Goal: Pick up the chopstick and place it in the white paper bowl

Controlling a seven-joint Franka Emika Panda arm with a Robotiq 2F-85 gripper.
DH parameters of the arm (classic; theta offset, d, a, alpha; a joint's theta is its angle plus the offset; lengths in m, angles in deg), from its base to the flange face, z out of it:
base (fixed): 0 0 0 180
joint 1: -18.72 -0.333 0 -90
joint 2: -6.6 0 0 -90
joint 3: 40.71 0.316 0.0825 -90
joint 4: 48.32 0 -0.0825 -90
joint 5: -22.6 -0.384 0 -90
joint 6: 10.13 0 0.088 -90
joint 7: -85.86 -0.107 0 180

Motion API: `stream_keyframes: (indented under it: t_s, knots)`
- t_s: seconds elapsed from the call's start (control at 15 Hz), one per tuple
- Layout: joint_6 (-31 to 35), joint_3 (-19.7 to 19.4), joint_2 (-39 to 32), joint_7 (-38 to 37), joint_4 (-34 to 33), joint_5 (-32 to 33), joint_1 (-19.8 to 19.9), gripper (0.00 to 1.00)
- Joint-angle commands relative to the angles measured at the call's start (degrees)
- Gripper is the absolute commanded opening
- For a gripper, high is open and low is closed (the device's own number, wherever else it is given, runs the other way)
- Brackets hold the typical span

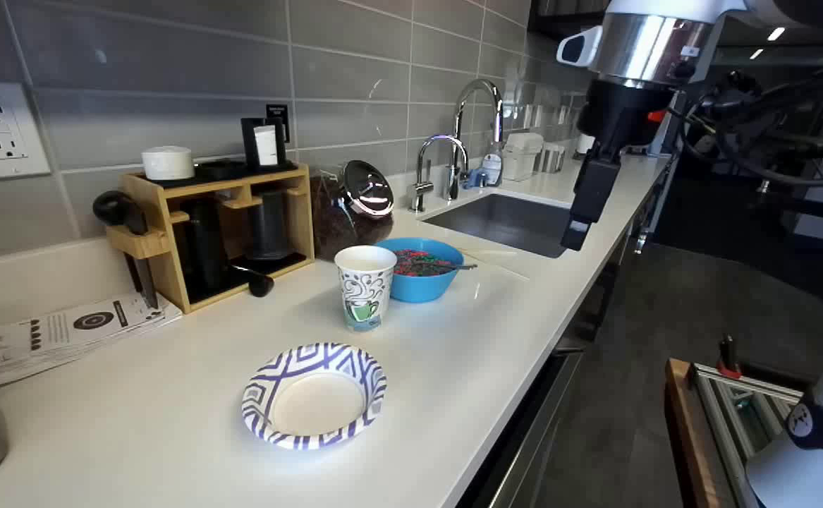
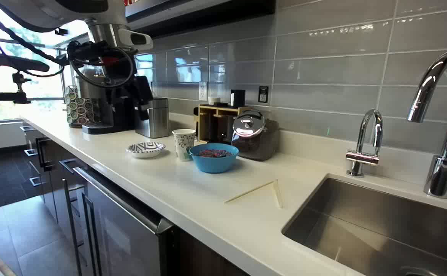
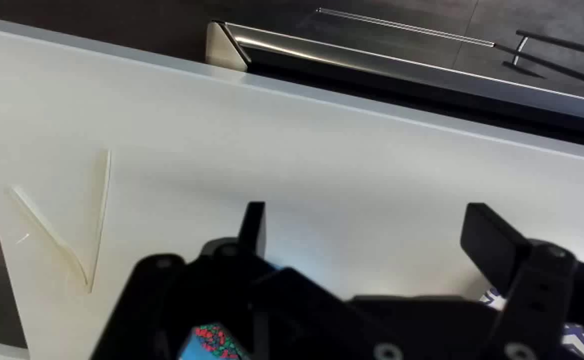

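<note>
The chopstick (image 2: 251, 191) is a thin, pale stick lying on the counter between the blue bowl and the sink. It also shows in the wrist view (image 3: 102, 212) at the left and faintly in an exterior view (image 1: 497, 266). One end meets a second, wider pale stick (image 3: 44, 222), forming a V. The white paper bowl (image 1: 319, 403) with its blue patterned rim sits past the cup, and also shows in an exterior view (image 2: 146, 150). In the wrist view the gripper's right finger mostly hides it. My gripper (image 3: 364, 225) is open and empty, high above the counter.
A blue bowl (image 2: 213, 163) of red and green bits and a patterned paper cup (image 1: 366, 296) stand between the chopstick and the paper bowl. The sink (image 2: 323, 218) lies beside the sticks. A glass jar (image 2: 259, 140) and a wooden organizer (image 1: 242, 240) stand along the wall.
</note>
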Motion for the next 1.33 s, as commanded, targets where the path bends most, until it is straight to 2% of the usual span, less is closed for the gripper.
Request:
stream_keyframes:
  t_s: [0.0,0.47,0.8,0.93,1.27]
  knots:
    - [-0.20,-0.43,-0.08,-0.32,0.24,0.37,-0.48,1.00]
    - [-0.20,-0.45,-0.41,-0.32,0.85,0.38,-0.49,1.00]
    - [2.24,-4.47,-4.03,-1.85,-3.34,-0.17,3.75,1.00]
    - [3.94,-6.37,-5.93,-1.93,-4.80,0.18,5.91,1.00]
    - [14.75,-10.83,-13.23,-1.38,-6.47,0.23,10.37,1.00]
